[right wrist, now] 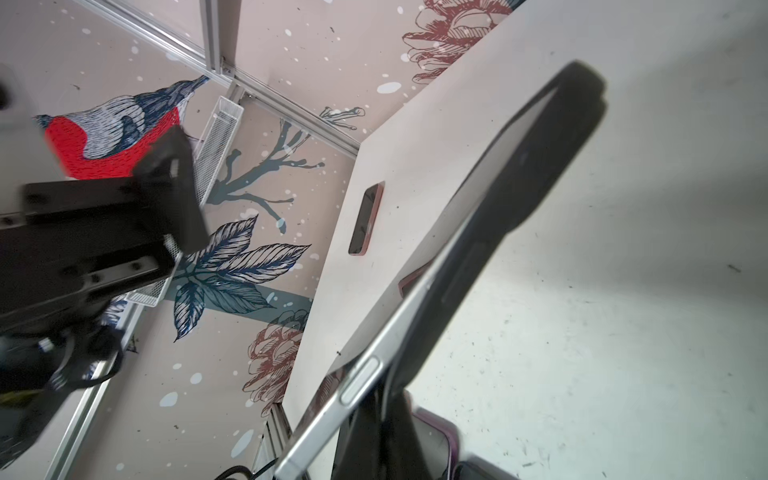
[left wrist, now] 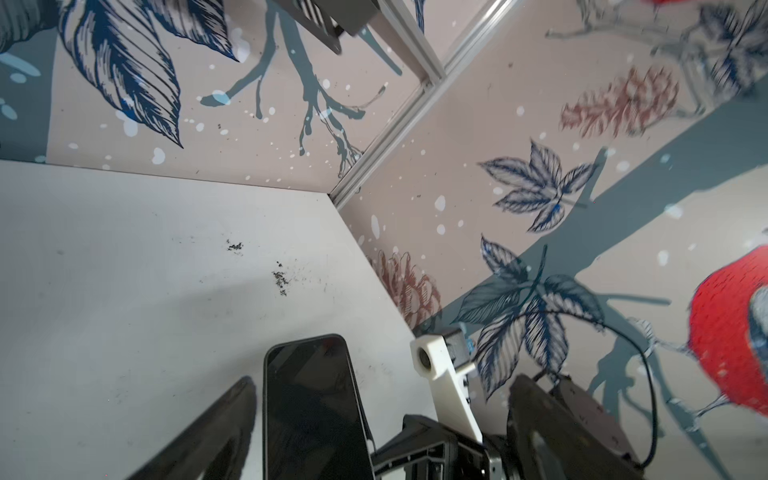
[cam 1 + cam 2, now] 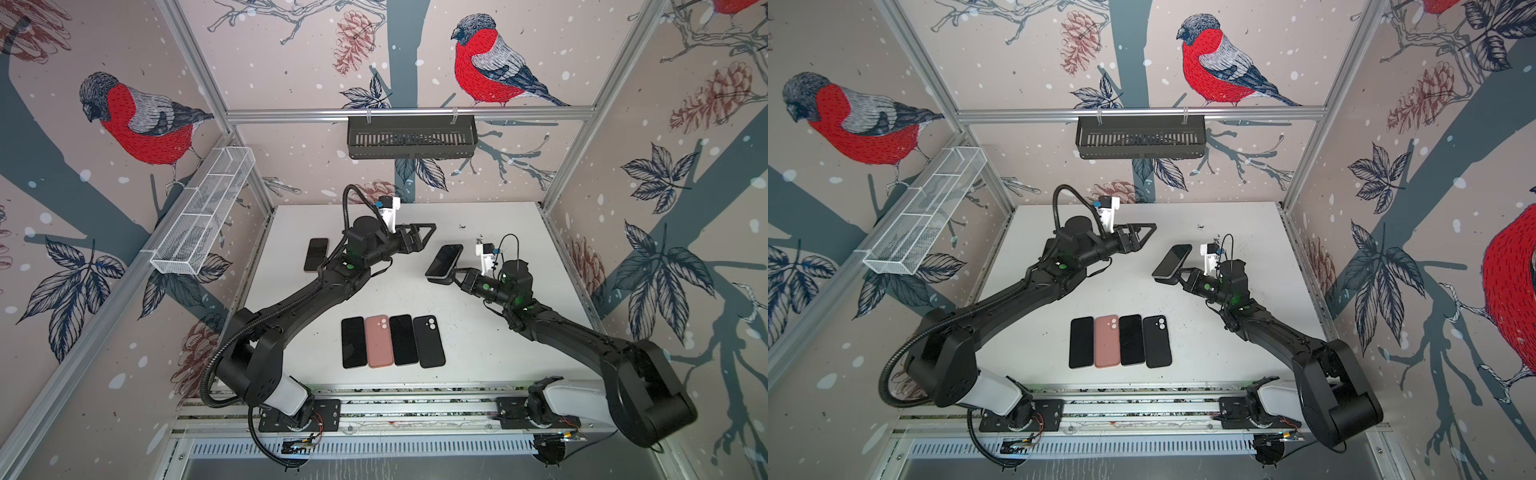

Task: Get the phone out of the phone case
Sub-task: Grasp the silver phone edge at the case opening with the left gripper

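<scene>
My right gripper (image 3: 456,275) clenches the glossy silver-edged phone (image 3: 445,258), its matte black case (image 1: 540,166) partly peeled off; my left gripper (image 3: 427,232) gapes, released.

- walls (image 3: 291,62): beige-pink, printed with red-and-grey birds, navy leaves, brown pinecones, white flecks
- table (image 3: 478,340): white, dark specks noted
- phone (image 3: 444,259): black screen, silver frame; phone case (image 1: 540,174) black
- pink case (image 3: 379,340) and black case (image 3: 429,340) seen in the row
- wire basket (image 3: 203,212) white; slotted basket (image 3: 411,137) black
</scene>
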